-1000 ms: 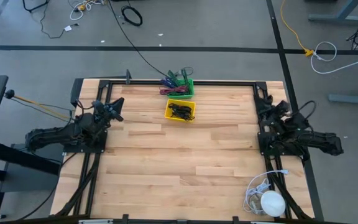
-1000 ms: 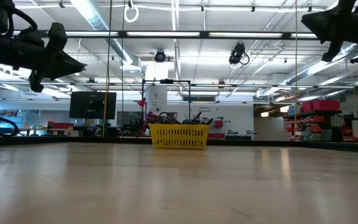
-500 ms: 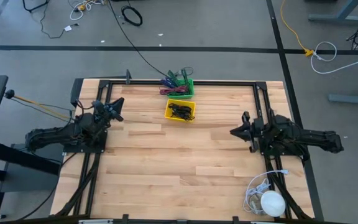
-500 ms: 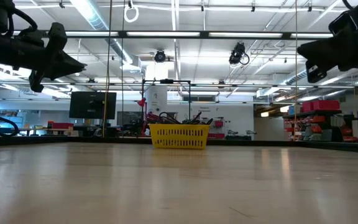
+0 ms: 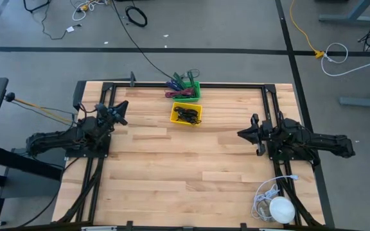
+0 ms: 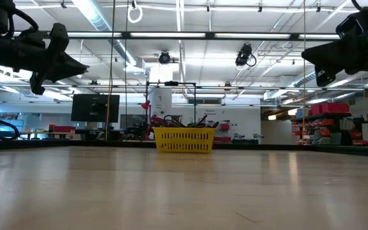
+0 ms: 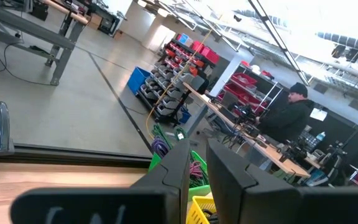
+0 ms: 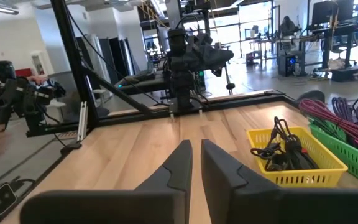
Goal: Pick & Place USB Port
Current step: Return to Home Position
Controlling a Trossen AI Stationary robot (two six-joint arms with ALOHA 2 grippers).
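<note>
A yellow basket (image 5: 187, 114) (image 6: 184, 139) (image 8: 294, 158) holding black cables stands on the table near the middle of its far edge. I cannot make out a separate USB part among the cables. A green basket (image 5: 188, 91) (image 8: 348, 149) with purple and coloured cables stands just behind it. My left gripper (image 5: 122, 106) (image 6: 82, 65) (image 7: 197, 146) hovers over the table's left side, slightly open and empty. My right gripper (image 5: 240, 134) (image 6: 306, 55) (image 8: 195, 143) hovers over the right side, pointing toward the table's left, shut and empty, to the right of the yellow basket and nearer the near edge.
A black frame rail (image 5: 172, 84) runs along the far edge and down both sides. A white round object with a coiled cable (image 5: 278, 207) lies at the near right corner. Bare wood (image 5: 185, 167) fills the middle and near part. A person (image 7: 291, 112) sits in the room beyond.
My right arm has swung round from pointing at the far edge to pointing toward the table's left, its gripper moving toward the middle of the table and lower. It has hardly moved in the last half second. The baskets have stayed put.
</note>
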